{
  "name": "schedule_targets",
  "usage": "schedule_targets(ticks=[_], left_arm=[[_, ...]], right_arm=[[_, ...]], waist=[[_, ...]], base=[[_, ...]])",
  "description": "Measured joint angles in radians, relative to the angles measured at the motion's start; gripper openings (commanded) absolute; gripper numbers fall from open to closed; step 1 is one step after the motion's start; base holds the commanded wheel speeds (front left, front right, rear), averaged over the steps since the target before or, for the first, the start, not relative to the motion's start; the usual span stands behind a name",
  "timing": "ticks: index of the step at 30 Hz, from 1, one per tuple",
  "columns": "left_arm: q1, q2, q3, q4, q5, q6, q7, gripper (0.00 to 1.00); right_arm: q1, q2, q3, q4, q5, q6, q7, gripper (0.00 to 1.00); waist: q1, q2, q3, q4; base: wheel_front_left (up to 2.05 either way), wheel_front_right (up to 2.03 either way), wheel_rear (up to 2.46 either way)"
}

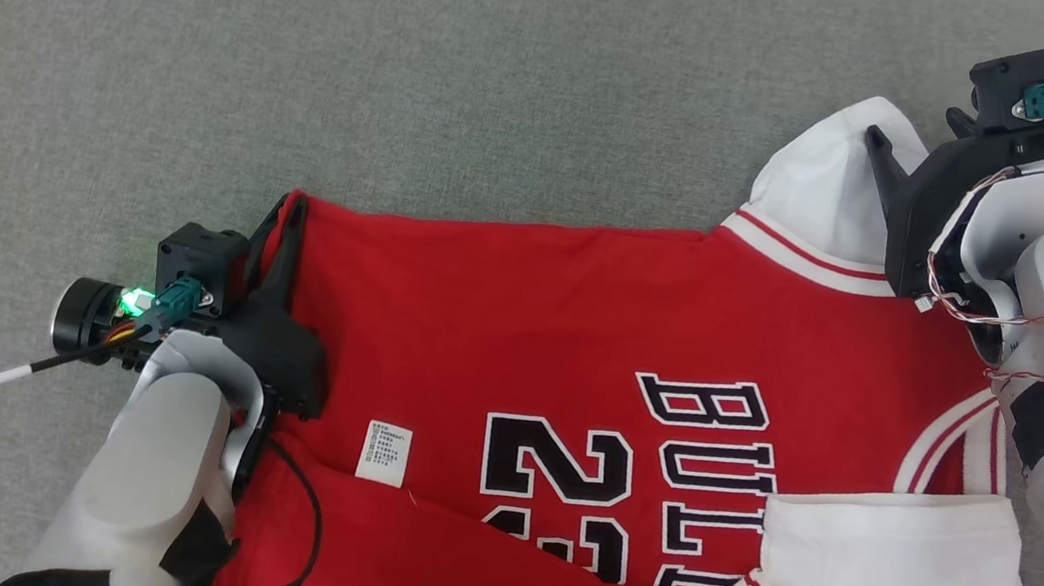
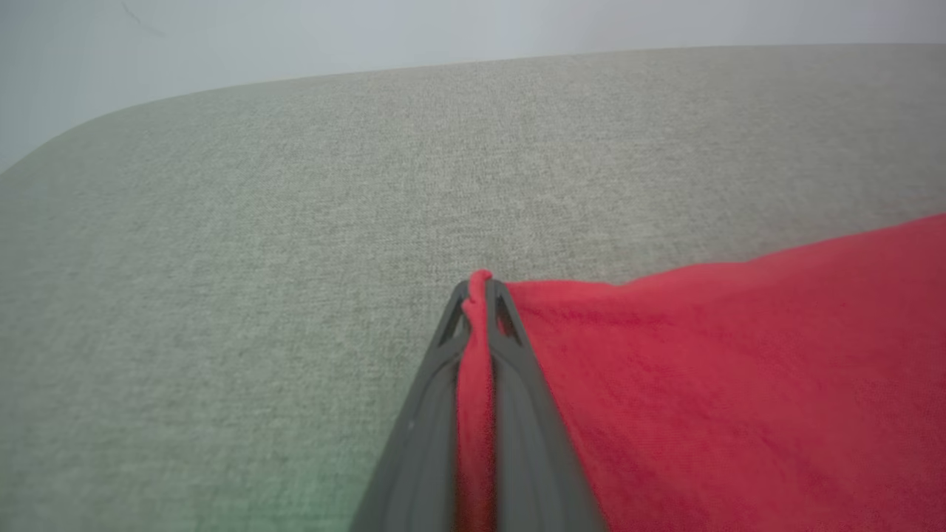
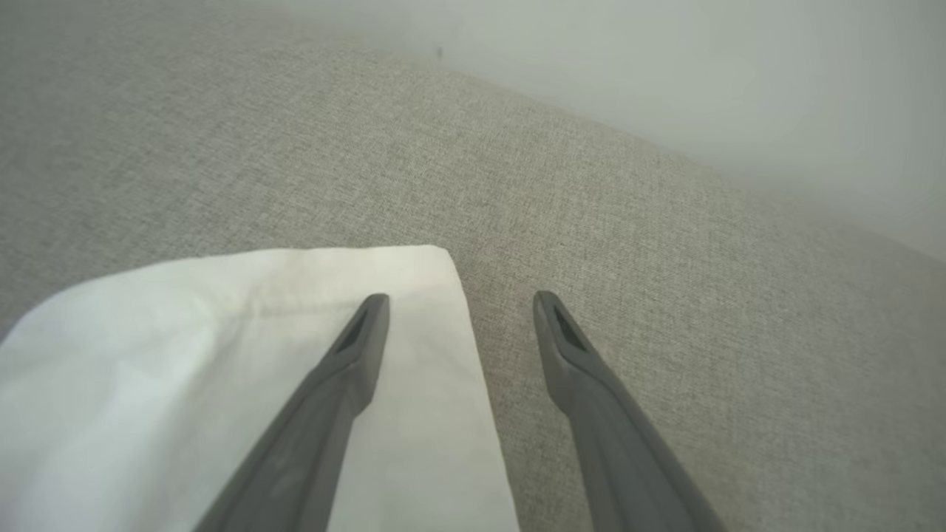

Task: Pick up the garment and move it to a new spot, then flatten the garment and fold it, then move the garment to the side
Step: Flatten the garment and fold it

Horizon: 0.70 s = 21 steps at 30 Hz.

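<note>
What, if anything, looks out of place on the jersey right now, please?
The jersey isn't lying flat: a red fold covers the lower part of the number, a care label lies exposed, and a white sleeve lies over the lettering.

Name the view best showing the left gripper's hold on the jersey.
Left wrist view: the left gripper, jaws shut on a fold of the red jersey. Head view: that grip from above, pinch unclear. Right wrist view: the jersey's white sleeve.
</note>
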Motion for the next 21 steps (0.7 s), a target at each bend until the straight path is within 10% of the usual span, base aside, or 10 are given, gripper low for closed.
schedule_targets(ticks=[4, 5, 8, 21], left_arm=[[-0.013, -0.005, -0.009, -0.012, -0.006, -0.002, 0.000, 0.00], [-0.014, -0.006, -0.011, -0.016, -0.007, -0.002, 0.000, 0.00], [-0.015, -0.009, -0.015, -0.025, -0.009, -0.002, -0.001, 0.00], [0.012, 0.006, 0.016, -0.119, -0.012, 0.015, 0.000, 0.00]], right_arm=[[-0.015, -0.001, 0.022, 0.039, 0.018, 0.000, 0.004, 0.86], [-0.020, -0.003, 0.029, 0.044, 0.021, 0.000, 0.000, 0.49], [-0.036, -0.011, 0.044, 0.061, 0.032, 0.000, -0.021, 0.00], [-0.090, -0.038, -0.032, 0.192, -0.049, 0.000, -0.276, 0.00]], waist=[[0.0000, 0.0000, 0.023, 0.017], [0.0000, 0.0000, 0.028, 0.021], [-0.0001, -0.0001, 0.040, 0.028], [0.0001, 0.0000, 0.033, 0.003]], base=[[0.00, 0.00, 0.00], [0.00, 0.00, 0.00], [0.00, 0.00, 0.00], [0.00, 0.00, 0.00]])
